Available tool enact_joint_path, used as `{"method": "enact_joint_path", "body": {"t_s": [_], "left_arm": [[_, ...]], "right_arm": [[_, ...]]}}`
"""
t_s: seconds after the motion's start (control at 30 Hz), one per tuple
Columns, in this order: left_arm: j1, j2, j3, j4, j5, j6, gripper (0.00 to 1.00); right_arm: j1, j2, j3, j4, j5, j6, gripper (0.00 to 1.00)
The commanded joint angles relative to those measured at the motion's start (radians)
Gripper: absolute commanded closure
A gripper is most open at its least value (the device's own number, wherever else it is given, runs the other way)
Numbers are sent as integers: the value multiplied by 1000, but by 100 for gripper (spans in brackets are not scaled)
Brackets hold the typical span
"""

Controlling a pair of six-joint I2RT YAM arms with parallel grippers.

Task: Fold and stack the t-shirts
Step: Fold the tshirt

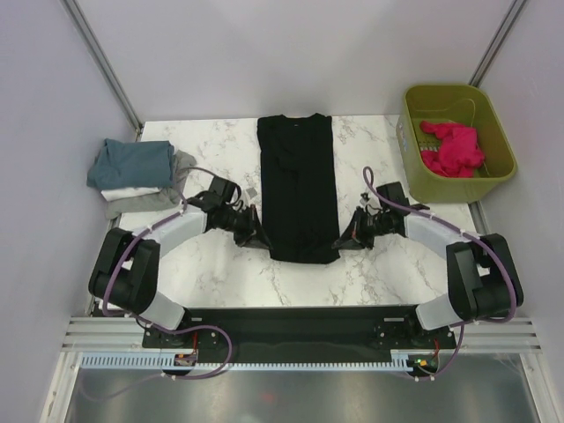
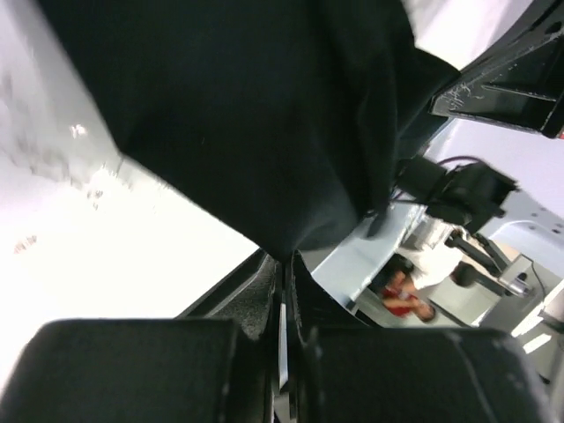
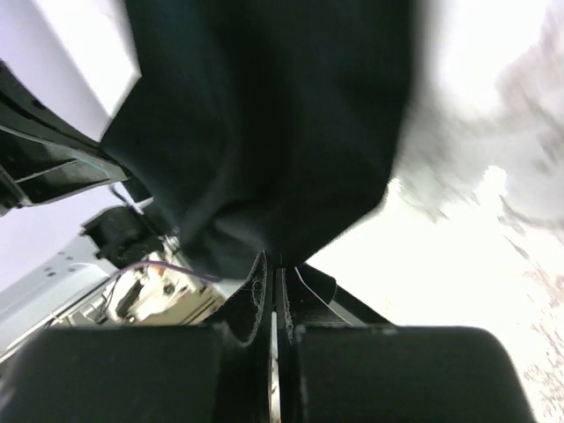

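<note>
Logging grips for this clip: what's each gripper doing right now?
Left gripper: shut on the black t-shirt, near hem corner.
Right gripper: shut on its other near corner.

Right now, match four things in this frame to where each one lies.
Things: 1 black t-shirt; 2 stack of folded t-shirts; 3 olive-green basket; 4 pink cloth.
Places on the table: A in the basket; B far left corner; C far right corner; D centre, near corners pinched by left gripper and right gripper.
Pairs: 1-D, 2-B, 3-C, 4-A.
</note>
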Motion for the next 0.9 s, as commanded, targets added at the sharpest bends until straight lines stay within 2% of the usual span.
{"method": "enact_joint_path", "body": {"t_s": [0.0, 0.1, 0.23, 0.47, 0.6, 0.73, 0.87], "left_arm": [[53, -46, 131, -73, -8, 115, 98], [103, -5, 239, -93, -6, 138, 98], [148, 104, 413, -93, -5, 161, 98], [176, 412, 762, -84, -9, 184, 98], [183, 560, 922, -82, -32, 204, 98], [185, 661, 1013, -62, -63, 200, 98], [186, 695, 1053, -42, -141, 169, 98]], "right_arm": [[-26, -43, 163, -47, 3, -71, 100], [-41, -1, 276, -47, -1, -78, 100], [-57, 138, 438, -38, 2, -92, 100], [-77, 433, 813, 34, 26, -118, 100], [-77, 583, 962, 65, 40, -121, 100], [-77, 724, 1059, 114, 53, -102, 100], [-74, 766, 1105, 140, 59, -123, 100]]}}
